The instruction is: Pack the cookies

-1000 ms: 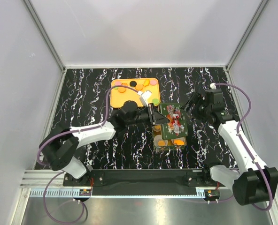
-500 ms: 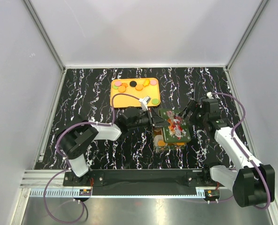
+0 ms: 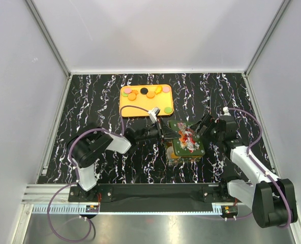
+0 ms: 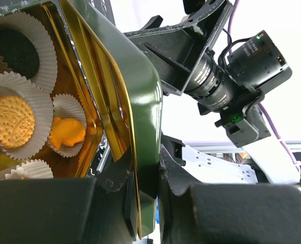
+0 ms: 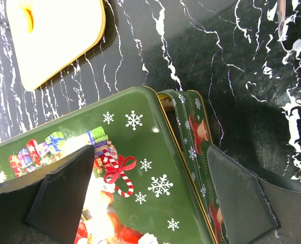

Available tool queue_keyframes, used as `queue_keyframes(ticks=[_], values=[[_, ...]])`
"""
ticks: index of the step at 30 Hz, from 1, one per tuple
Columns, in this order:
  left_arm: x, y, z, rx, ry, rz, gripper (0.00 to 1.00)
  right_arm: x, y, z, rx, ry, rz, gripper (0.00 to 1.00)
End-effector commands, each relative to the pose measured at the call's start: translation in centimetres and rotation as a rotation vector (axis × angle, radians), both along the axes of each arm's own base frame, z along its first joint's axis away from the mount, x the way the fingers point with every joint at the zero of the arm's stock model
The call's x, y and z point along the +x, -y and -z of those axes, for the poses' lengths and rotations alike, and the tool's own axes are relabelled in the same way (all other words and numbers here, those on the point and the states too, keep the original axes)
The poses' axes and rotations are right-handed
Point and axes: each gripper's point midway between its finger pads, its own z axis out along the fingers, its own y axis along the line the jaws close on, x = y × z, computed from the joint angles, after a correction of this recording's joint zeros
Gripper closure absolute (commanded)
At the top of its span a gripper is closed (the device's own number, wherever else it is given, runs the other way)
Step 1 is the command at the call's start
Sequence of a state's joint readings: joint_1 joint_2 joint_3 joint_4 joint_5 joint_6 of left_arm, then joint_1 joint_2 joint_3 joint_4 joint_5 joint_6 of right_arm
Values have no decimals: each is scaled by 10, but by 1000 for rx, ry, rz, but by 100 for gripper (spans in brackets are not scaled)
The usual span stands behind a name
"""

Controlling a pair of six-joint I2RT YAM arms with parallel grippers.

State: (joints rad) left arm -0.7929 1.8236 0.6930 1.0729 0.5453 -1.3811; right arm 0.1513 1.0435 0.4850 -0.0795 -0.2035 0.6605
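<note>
Near the centre of the worktop [image 3: 104, 101] stands a green tin [image 3: 176, 158]. Its Christmas-printed lid [image 3: 187, 141] lies over the tin, raised at the left edge. Left gripper [image 3: 165, 133]: jaws pinch that raised lid edge. Right gripper [image 3: 202, 130]: jaws spread wide over the lid's right side. Cookies [image 3: 150, 93] lie on the orange tray [image 3: 140, 103] toward the far edge; others sit in white paper cups [image 4: 38, 48] inside the tin.
</note>
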Motion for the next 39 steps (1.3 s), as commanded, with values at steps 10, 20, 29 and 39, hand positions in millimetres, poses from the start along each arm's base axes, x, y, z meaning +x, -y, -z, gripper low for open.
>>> queue_keyframes(ticks=[10,20,29,39], values=[[-2,-4,-31,-141,110,30,100,-2,-16,2,118,73,-28,0],[0,-10,-13,-119,65,22,96,-3,-21,4,158,77,-37,0],[3,-16,-1,-101,41,12,81,-6,-23,12,172,63,-37,0],[8,-28,9,-81,26,-7,69,-4,-23,14,170,62,-36,1]])
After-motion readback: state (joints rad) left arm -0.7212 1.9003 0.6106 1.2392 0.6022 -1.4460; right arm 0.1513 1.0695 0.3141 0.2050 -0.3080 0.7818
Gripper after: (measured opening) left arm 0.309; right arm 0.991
